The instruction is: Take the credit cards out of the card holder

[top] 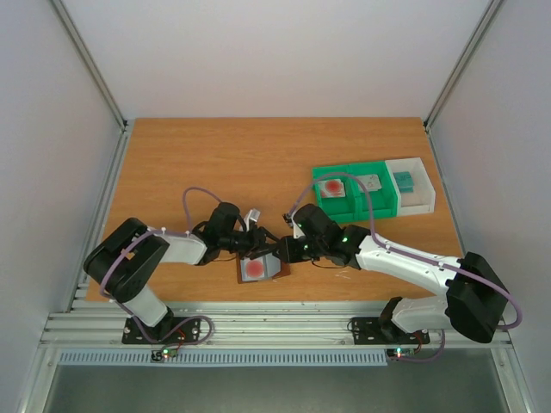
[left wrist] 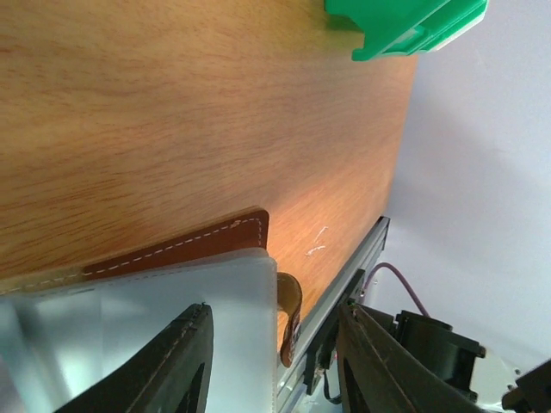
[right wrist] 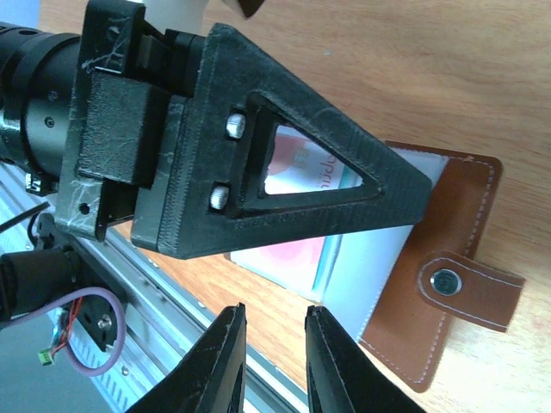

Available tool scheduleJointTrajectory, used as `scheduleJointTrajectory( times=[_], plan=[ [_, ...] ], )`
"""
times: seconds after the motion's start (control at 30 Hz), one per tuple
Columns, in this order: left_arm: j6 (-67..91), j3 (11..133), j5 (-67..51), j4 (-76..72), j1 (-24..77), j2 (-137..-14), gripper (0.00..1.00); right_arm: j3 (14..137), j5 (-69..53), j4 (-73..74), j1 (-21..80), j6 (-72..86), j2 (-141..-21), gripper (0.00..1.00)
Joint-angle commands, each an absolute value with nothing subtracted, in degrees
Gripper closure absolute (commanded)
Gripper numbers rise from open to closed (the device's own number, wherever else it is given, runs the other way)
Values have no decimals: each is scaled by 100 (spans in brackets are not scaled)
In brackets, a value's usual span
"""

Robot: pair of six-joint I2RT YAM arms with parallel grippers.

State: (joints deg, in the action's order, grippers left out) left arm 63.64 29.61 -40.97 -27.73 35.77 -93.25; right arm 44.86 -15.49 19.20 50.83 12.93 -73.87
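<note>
Two arms meet at the bench's (top: 215, 155) near edge: left gripper (left wrist: 274, 311) spread, over the open card holder (right wrist: 405, 353); right gripper (right wrist: 275, 308) slightly parted, empty.

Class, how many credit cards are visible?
4: red-blotted card in the card holder, pink card and grey card in the green bins, teal card in the white bin; more possibly hidden.

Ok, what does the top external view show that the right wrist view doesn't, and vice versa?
Only top external: the green bins and white bin holding loose cards. Only right wrist: the snap tab, unfastened. Both: the open card holder with a pink red-blotted card in it, the left claw over it.
</note>
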Motion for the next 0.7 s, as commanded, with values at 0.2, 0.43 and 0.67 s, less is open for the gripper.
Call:
scheduleJointTrajectory(
  times=[0.2,0.43,0.67],
  plan=[
    [5382,3236,-3320,-757,3360,-8244,61,4529,-1745,1285,5386,1540,-8022,81],
    [5013,2982,-3151,304,2938,-7485,65,4645,-1773,1061,5396,1569,-8664,82],
    [4759,2630,-3173,459,2917,-7272,71,4776,-1824,976,5354,1513,-9127,83]
  ],
)
